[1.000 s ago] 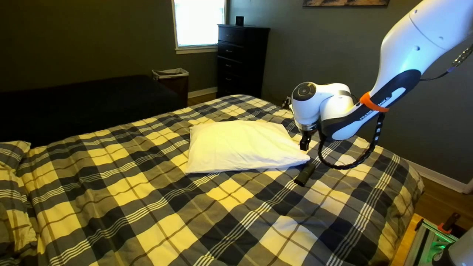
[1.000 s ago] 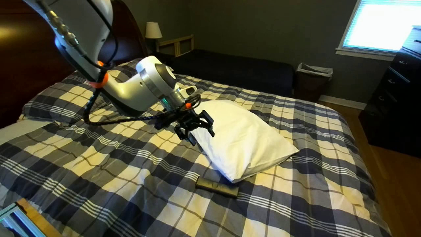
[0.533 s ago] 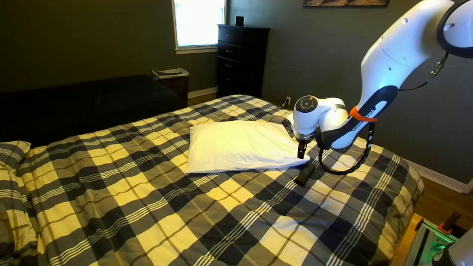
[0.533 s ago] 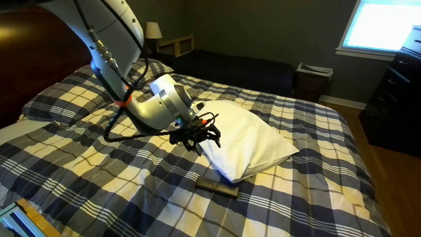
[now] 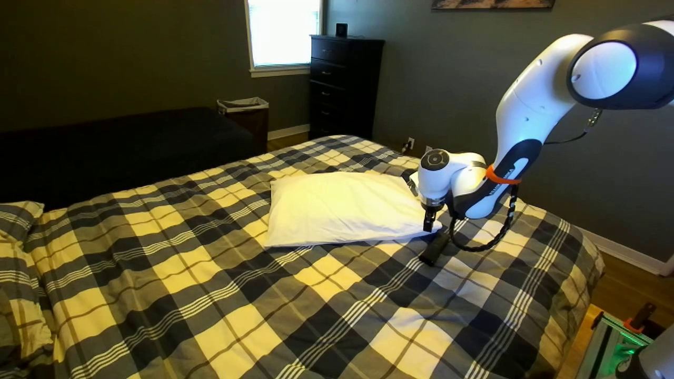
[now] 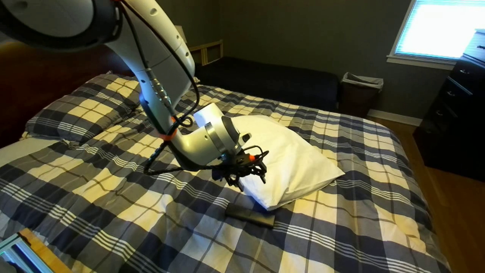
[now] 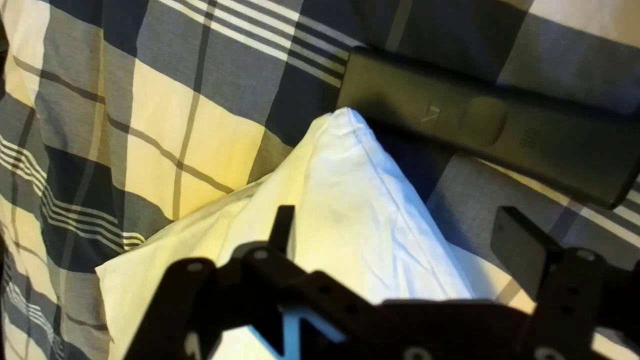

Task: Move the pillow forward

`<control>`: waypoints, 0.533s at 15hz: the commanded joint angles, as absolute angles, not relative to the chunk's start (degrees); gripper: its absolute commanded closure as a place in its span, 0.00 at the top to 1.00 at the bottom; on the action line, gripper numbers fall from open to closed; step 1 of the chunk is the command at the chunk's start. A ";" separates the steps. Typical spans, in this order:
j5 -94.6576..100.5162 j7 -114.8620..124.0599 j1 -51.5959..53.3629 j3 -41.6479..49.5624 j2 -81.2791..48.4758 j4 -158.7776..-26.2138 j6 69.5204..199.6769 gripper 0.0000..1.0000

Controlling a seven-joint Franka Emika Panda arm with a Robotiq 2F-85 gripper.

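The white pillow lies flat on the plaid bed in both exterior views (image 5: 337,208) (image 6: 293,155). Its near corner points up the wrist view (image 7: 345,175). My gripper is open and empty, low over that corner, in both exterior views (image 5: 428,226) (image 6: 252,184). In the wrist view the gripper's fingers (image 7: 396,215) stand wide apart. The left finger is over the pillow, and the right finger is past its edge over the bedspread. The pillow's corner lies ahead of the fingertips. I cannot tell whether a finger touches the fabric. The gripper body hides part of the pillow.
A dark flat box-like device lies on the bed close to the pillow's corner (image 5: 435,250) (image 6: 250,215) (image 7: 480,125). Plaid pillows (image 6: 83,102) lie at the headboard. A black dresser (image 5: 345,87) and a hamper (image 5: 245,116) stand beyond the bed.
My gripper has come down and moved toward the pillow's corner near the dark device, its fingers staying open. The pillow and the device have not moved.
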State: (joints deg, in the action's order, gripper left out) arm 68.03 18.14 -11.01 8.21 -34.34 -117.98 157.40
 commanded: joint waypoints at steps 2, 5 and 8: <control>67.10 18.55 -12.63 7.84 -40.63 -111.61 160.93 1.00; 65.87 17.07 -13.06 6.92 -43.66 -108.61 160.69 1.00; 64.38 15.90 -13.52 5.64 -46.14 -106.23 160.26 1.00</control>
State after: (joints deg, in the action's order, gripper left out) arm 66.64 18.05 -12.18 7.27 -42.41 -109.75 159.59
